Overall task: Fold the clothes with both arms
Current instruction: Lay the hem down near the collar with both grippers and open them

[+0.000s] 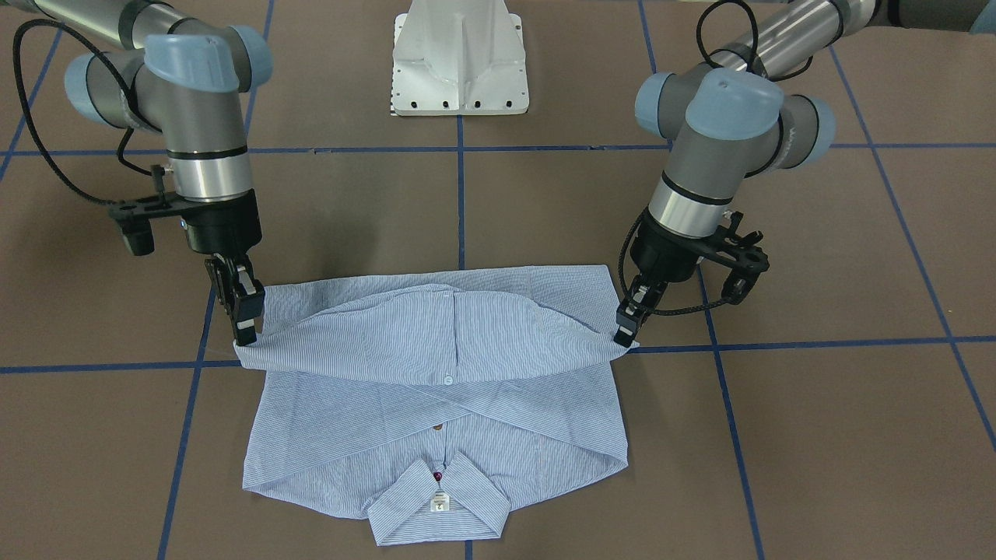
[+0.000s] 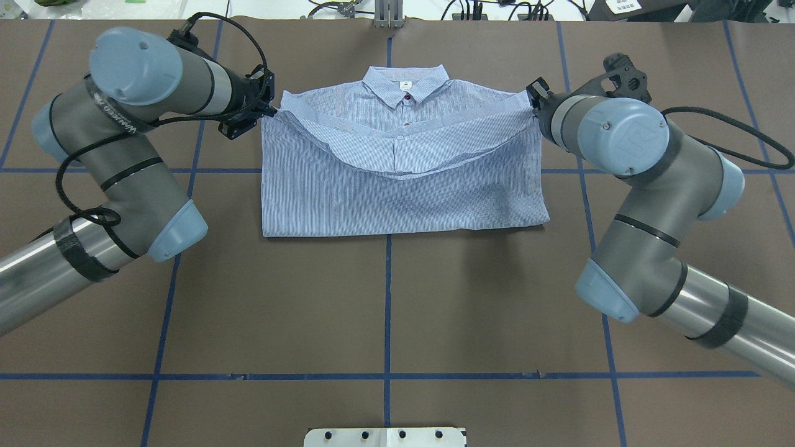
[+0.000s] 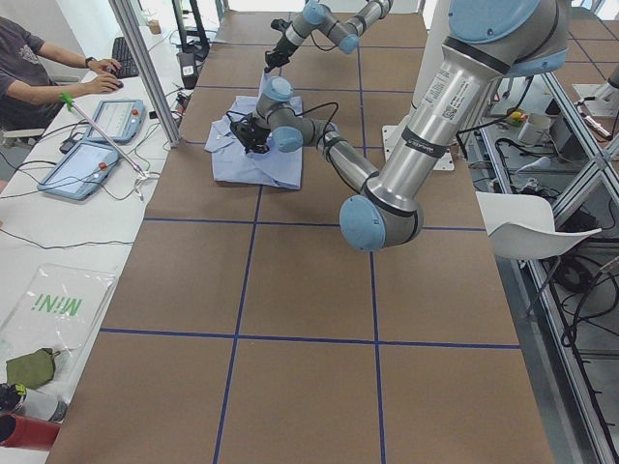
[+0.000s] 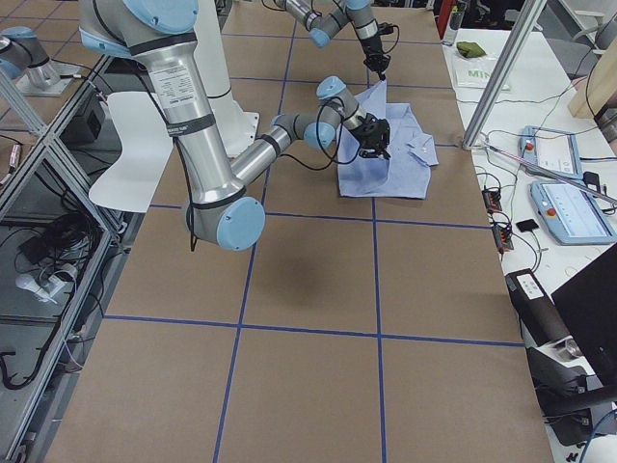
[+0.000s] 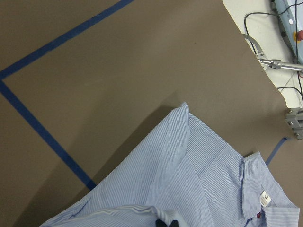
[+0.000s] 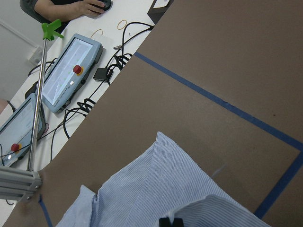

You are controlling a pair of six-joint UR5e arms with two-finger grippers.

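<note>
The light blue-and-white finely striped collared shirt [image 1: 436, 428] lies front-up on the brown table with blue tape lines [image 1: 817, 435], with its collar [image 1: 476, 498] on the side away from the robot. The left gripper [image 1: 625, 333] and the right gripper [image 1: 246, 330] are each clamped on one corner of the lower hem. They hold it down on the shirt body, near the shoulders. The step in hand appears to be the bottom-to-top fold. Between the grippers the hem [image 2: 397, 175] sags back toward the robot, so the cloth is slack. Recommended procedure:

- Spread the grippers slightly outward to take up the sag before releasing.
- Move both at the same height and rate so the fold line stays square to the button line.
- Keep the corners down on the shoulders, short of the collar.
- Release only once the cloth rests flat.

Risk: uneven travel is likely to skew the fold.
</note>
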